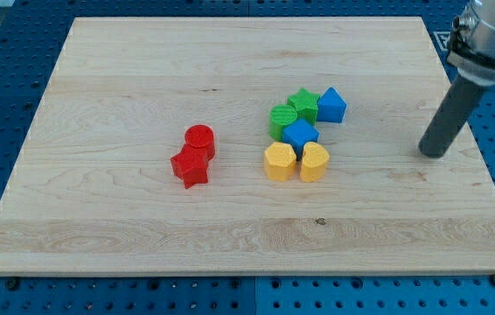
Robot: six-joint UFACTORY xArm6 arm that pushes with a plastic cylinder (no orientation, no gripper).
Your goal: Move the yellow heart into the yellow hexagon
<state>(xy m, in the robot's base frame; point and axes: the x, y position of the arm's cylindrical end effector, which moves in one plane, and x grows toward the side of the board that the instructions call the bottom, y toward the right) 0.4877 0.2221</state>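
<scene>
Yellow heart (315, 163) sits just beside the yellow hexagon (279, 162), my tip (434, 154), a bare rod with no pincer, well off right; a skewed push risks dragging the blue block (300, 135) along.

Pale wooden board (125, 79) carries two red, two green, two blue and two yellow blocks.

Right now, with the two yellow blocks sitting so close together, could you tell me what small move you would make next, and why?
I would probably slide my tip toward the view's left, to just right of the yellow heart. The heart already sits beside the yellow hexagon, nearly touching, while my tip stands well off to the right, so a short leftward nudge should close them.
</scene>
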